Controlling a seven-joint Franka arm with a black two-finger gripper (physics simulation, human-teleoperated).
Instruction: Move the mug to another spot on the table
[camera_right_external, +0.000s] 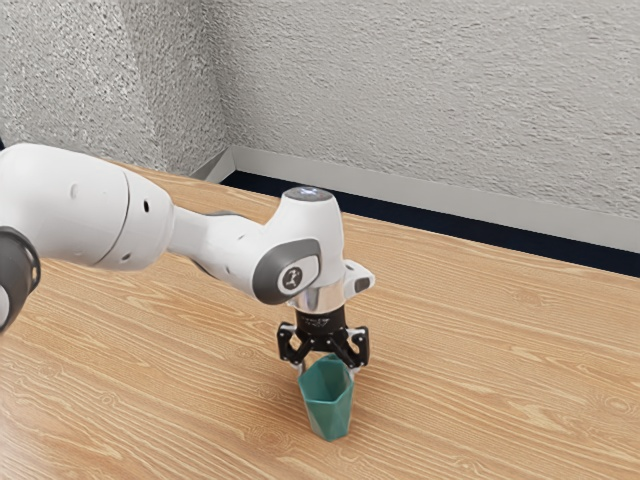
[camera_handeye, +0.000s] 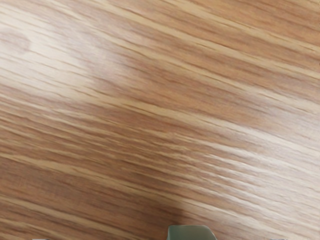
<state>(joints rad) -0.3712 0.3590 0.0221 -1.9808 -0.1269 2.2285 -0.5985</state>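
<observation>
Toward the near side of the wood-grain worktop, well off its far edge, exterior view: faceted teal mug upright beneath the black two-finger claw, which is spread wide and lowered to opposite sides of the rim. Wrist view: mug rim just under the hand, worktop grain beyond.

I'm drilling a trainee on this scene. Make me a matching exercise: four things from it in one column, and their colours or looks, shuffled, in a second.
Things
1. mug
2. gripper
3. table
4. wall

Looks
A. grey, rough-textured
B. brown wood grain
C. teal
D. black

Pairs: 1-C, 2-D, 3-B, 4-A
</observation>
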